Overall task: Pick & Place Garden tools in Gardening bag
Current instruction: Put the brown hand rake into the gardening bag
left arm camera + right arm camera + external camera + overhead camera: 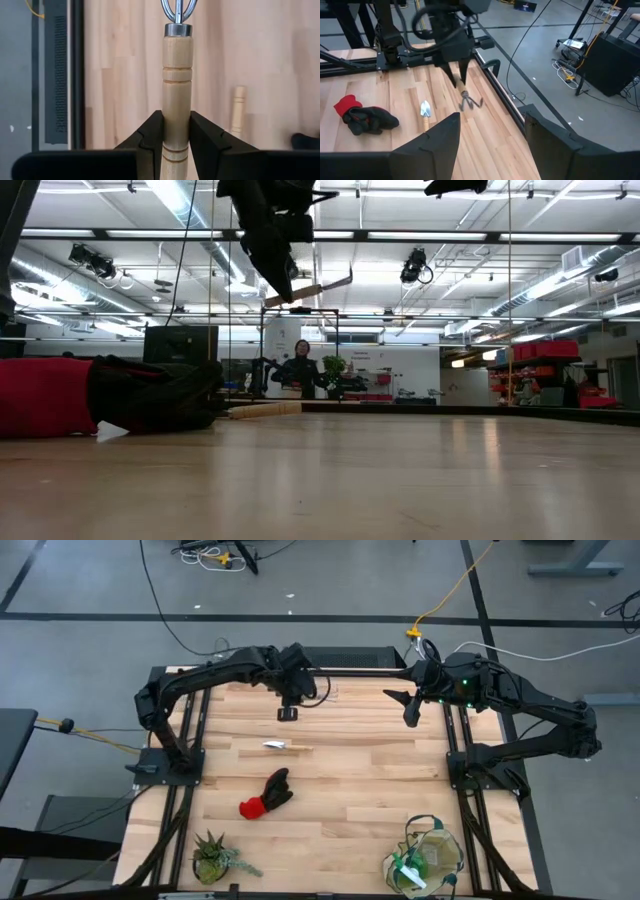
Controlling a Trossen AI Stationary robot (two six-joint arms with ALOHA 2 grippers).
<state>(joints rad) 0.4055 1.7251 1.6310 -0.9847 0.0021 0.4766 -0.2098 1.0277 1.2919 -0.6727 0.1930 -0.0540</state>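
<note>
My left gripper (pixel 289 712) is over the table's far part, shut on the wooden-handled rake (pixel 468 100), which also shows in the low view (pixel 310 289). The wooden-handled trowel (pixel 283 746) lies flat on the table near it. The red-and-black gloves (pixel 267 795) lie at mid-table. The beige bag with green trim (pixel 428 856) stands at the near right, with the bright green piece (pixel 404 870) in its mouth. My right gripper (pixel 409 710) is open and empty above the far right. My left gripper pinches the rake's wooden handle (pixel 176 131) between its two fingers, near the handle's middle. The fingers come from above, slanting down. The handle runs on past the fingertips to the metal tines (pixel 178 10). The rake is lifted clear of the table and tilted.
A small spiky potted plant (pixel 212 858) stands at the near left corner. Dark frame posts (pixel 458 755) run along both table sides. Bare wood lies between the gloves and the bag. A person (pixel 301 368) shows far off in the room.
</note>
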